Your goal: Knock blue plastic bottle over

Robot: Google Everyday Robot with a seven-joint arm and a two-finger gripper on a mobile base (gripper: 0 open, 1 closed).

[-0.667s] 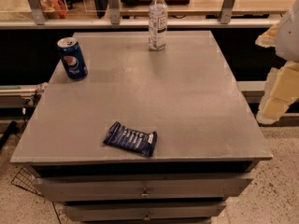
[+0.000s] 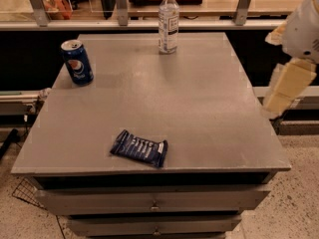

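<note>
Could slide blue plastic bottle (image 2: pixel 168 21) off surface's (image 2: pixel 199 108) far edge with gripper (image 2: pixel 288 87), now beyond right edge; it is spread.

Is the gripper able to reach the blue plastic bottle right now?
Probably yes: the gripper hangs beyond the right side of the table, the blue plastic bottle stands at the far edge, and the Pepsi can and wrapper lie left of that path.

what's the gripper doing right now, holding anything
Gripper: beside the grey table's right edge, apart from the slim clear plastic bottle with white cap, which stands upright; it is open.
</note>
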